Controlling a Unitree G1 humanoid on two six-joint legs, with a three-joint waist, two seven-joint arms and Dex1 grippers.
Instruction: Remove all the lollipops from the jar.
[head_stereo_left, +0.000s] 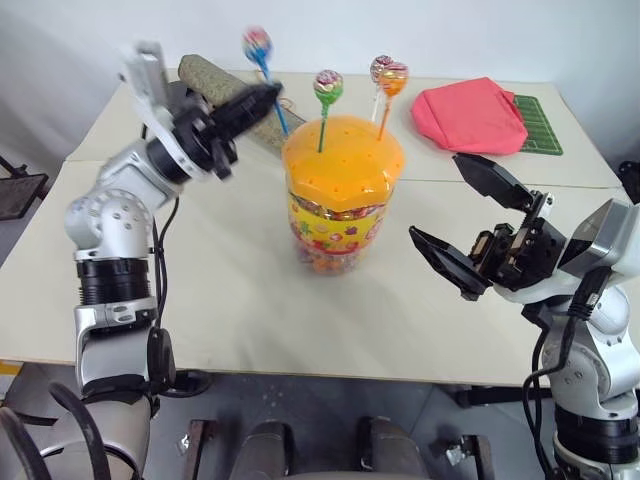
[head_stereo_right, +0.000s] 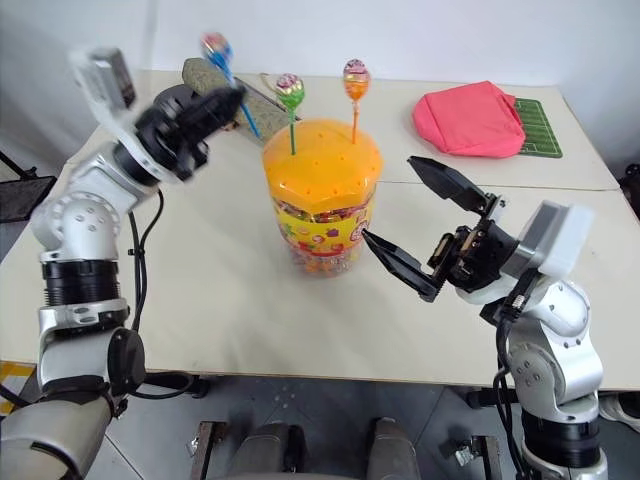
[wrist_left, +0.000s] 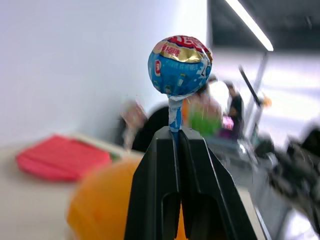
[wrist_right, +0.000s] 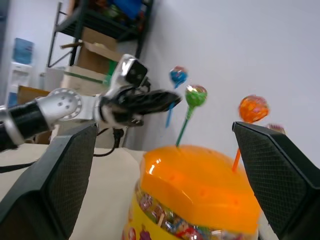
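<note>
Left gripper (head_stereo_left: 272, 95): fingers clenched on the blue lollipop (head_stereo_left: 257, 43) stick, lifted clear of the lid.
Right gripper (head_stereo_left: 468, 222): fingers spread (nothing held), beside the jar (head_stereo_left: 338, 200).
Jar: upright on desk (head_stereo_left: 230, 300), three lollipops (head_stereo_left: 328, 85) in lid.

Blue lollipop (head_stereo_left: 257, 44) lifted; three upright in jar (head_stereo_left: 340, 190).

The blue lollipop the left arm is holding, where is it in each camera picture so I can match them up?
Left eye view: blue lollipop at top, left of centre, above the left gripper.
Right eye view: top left.
Left wrist view: upper centre, stick pinched between the fingers.
Right wrist view: upper centre, left of the green lollipop.
Shared landmark: the jar's orange lid.
</note>
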